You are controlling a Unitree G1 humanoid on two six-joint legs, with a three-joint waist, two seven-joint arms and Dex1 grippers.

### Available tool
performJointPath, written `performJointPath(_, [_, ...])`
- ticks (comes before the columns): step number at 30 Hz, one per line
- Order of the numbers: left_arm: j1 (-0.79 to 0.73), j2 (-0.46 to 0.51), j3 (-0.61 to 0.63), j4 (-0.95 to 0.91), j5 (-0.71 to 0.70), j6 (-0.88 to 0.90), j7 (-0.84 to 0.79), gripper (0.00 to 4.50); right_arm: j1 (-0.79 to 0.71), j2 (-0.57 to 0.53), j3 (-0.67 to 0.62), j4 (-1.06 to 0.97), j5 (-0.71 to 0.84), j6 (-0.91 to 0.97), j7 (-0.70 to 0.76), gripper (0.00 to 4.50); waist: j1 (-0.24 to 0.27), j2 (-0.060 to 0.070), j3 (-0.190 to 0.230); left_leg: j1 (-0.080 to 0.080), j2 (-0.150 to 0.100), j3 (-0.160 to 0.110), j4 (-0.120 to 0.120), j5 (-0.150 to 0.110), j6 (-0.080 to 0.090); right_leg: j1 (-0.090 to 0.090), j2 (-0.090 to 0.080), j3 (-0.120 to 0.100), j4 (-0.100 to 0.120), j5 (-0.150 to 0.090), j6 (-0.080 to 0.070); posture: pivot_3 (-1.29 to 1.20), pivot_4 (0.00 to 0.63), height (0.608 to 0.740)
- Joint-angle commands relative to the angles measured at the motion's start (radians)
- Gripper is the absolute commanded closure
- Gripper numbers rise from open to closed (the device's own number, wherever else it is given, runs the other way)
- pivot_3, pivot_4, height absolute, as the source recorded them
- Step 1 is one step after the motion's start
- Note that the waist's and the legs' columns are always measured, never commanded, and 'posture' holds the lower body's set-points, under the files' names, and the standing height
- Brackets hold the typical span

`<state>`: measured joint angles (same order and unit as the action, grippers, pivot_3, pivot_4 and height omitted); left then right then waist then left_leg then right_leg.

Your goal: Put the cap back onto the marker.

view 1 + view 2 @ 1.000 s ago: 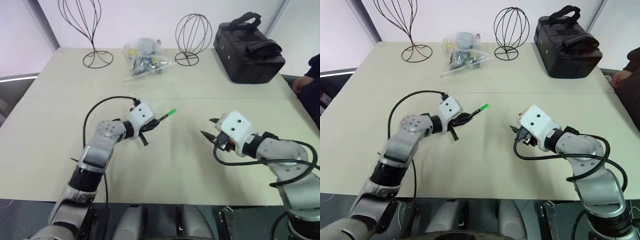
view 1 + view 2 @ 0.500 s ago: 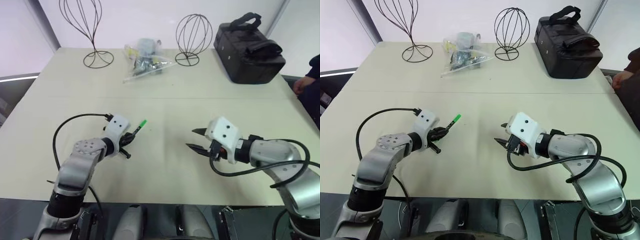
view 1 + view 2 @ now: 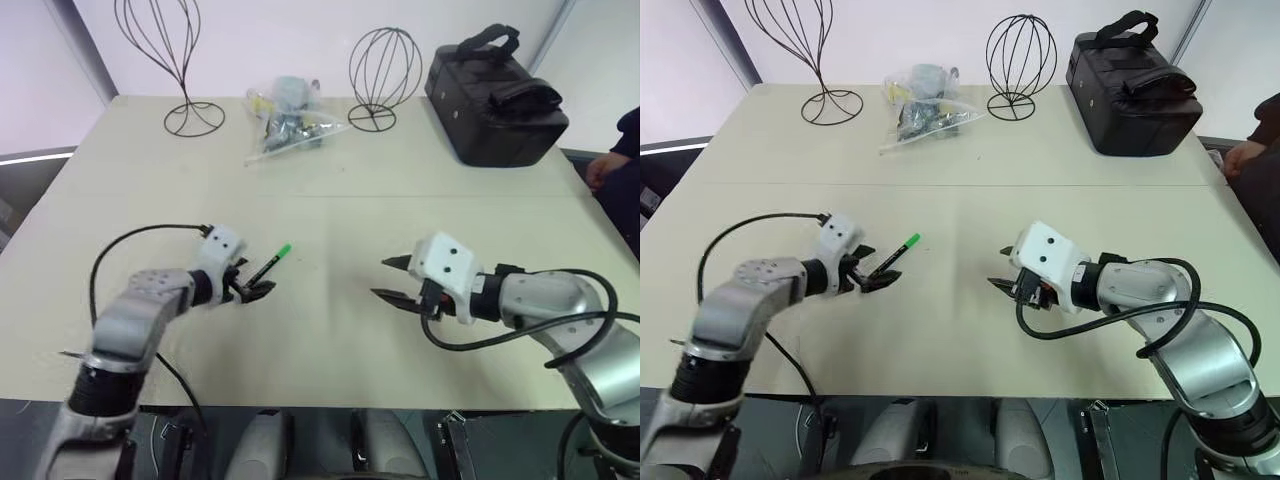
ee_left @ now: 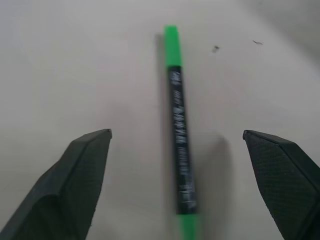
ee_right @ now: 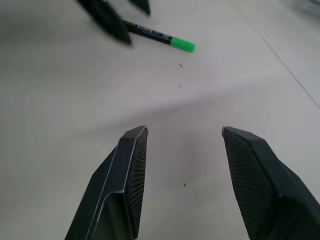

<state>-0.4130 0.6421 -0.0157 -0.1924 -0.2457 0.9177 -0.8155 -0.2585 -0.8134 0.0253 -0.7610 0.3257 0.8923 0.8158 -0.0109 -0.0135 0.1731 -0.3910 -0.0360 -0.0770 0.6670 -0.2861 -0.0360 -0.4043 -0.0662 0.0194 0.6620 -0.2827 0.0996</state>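
so the left gripper point(image 3: 255, 290) just let go, fingers wide, leaving the marker point(image 4: 179, 150) with its cap point(image 4: 172, 46) on lying on the table point(image 3: 330, 180) at center-left, right gripper point(image 3: 390, 281) open too, looks done

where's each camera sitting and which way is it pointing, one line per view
Left eye view: on the head, looking forward and down over the table; both arms show, the open left gripper beside the capped marker.
Right eye view: the head's other eye, same scene slightly shifted; the open right gripper over bare table.
Left wrist view: looks down between its own spread fingers at the marker lying flat.
Right wrist view: looks along its own fingers across the table.
Shared: both wrist views show the marker and its green cap.
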Motion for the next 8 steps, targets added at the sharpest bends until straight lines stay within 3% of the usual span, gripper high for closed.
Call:
performJointPath(1, [-0.095,0.078,0.025,0.070,-0.042,-0.081,-0.115,0.02,-0.021,-0.024,-0.034,0.003,0.039,-0.034,0.030,2.09,0.001,0.000,0.000,0.000,0.000,0.000,0.000,0.000,0.000,0.000,0.000,0.000,-0.001,0.000,0.000,0.00,0.150,0.740])
performJointPath(8, [-0.154,0.190,0.006,0.094,-0.097,-0.116,-0.257,0.02,-0.032,-0.059,-0.026,0.038,0.064,-0.073,0.056,2.09,-0.003,0.000,0.000,-0.001,0.000,0.001,-0.002,0.000,0.000,0.000,-0.001,0.000,-0.004,0.000,0.000,0.00,0.150,0.740])
